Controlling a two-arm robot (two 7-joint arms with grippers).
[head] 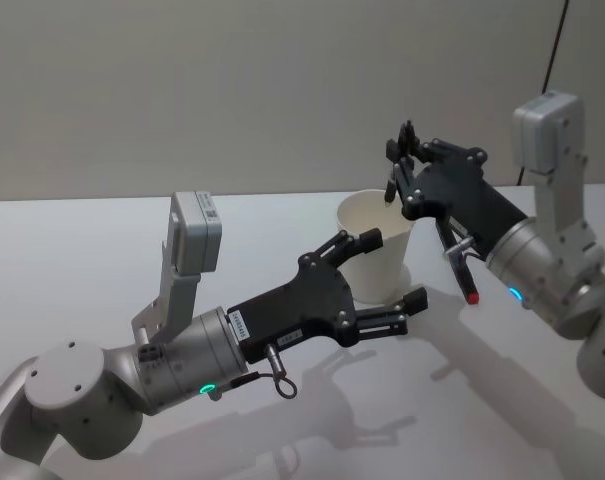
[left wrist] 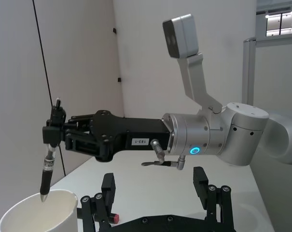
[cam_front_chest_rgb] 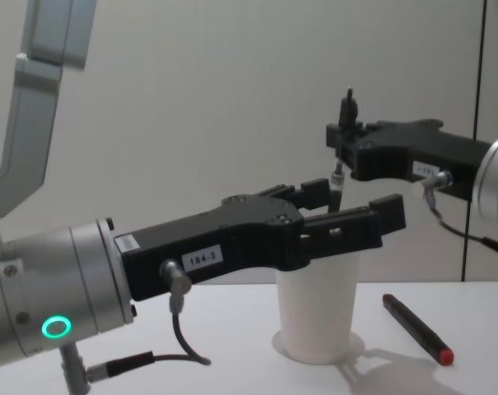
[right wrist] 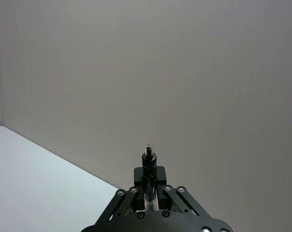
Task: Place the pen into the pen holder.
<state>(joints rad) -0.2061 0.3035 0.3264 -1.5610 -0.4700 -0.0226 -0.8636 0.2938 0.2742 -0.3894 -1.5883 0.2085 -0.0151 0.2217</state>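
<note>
The pen holder, a white paper cup, stands upright on the table. My right gripper is shut on a black pen, held upright over the cup. The pen's tip sits at the level of the cup's rim. My left gripper is open just beside the cup, one finger close against its wall. Nothing is between its fingers.
A second black pen with a red end lies on the white table just right of the cup, under the right arm. A plain wall stands behind the table.
</note>
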